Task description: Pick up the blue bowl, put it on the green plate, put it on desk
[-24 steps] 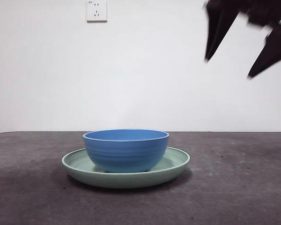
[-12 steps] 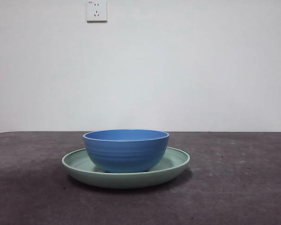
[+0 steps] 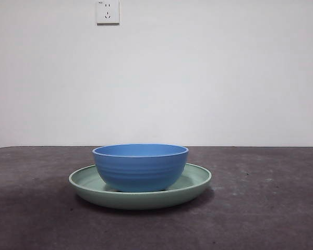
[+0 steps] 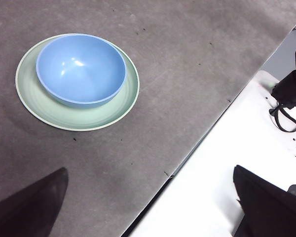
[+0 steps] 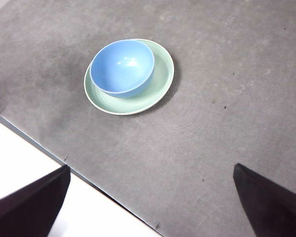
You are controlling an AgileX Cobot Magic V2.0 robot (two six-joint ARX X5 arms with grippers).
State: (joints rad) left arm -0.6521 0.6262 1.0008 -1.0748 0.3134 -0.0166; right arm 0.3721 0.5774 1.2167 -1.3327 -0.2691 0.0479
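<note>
Now, as I read it:
Left gripper (image 4: 148, 207): jaws spread wide, holding nothing.
Right gripper (image 5: 150, 207): likewise wide, holding nothing.
Blue bowl (image 3: 140, 165): upright, mouth up, on the green plate (image 3: 195, 182).

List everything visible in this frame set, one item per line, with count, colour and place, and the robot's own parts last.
blue bowl: one, medium blue, sitting upright inside the green plate, empty.
green plate: one, pale mint green, flat on the desk under the bowl.
desk: one, dark grey-brown, mottled, carrying the plate.
wall socket: one, white, high on the white wall behind.
white ledge: one, beside the desk's edge.
left gripper: one, black jaws wide apart, high above the desk, holding nothing.
right gripper: one, black jaws wide apart, high above the desk, holding nothing.
</note>
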